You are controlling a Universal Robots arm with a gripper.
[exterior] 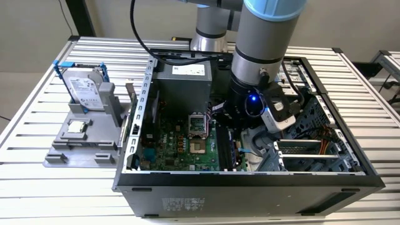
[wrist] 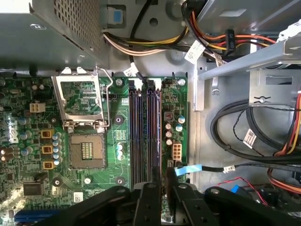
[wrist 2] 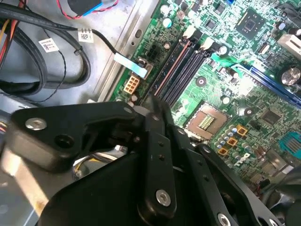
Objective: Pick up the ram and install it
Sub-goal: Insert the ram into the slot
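My gripper (wrist: 163,181) hangs low inside the open computer case (exterior: 134,180). It is over one end of the dark memory slots (wrist: 145,136) on the green motherboard (exterior: 178,147). Its black fingers (wrist: 149,197) stand close together, and I see nothing between them in both wrist views. The ram stands in one of the slots (wrist 2: 181,66). Outside the case, a thin greenish-brown board (exterior: 130,92) stands on edge between the grey holder (exterior: 81,145) and the case's side wall. It looks like some other card, not the ram.
The holder at the exterior view's left also carries a silver hard drive in a blue bracket (exterior: 84,89) and a small square chip (exterior: 77,125). Inside the case are the open processor socket (wrist: 84,136), cable bundles (wrist: 244,136), a blue-tagged cable (wrist: 188,168) and the power supply (exterior: 184,84).
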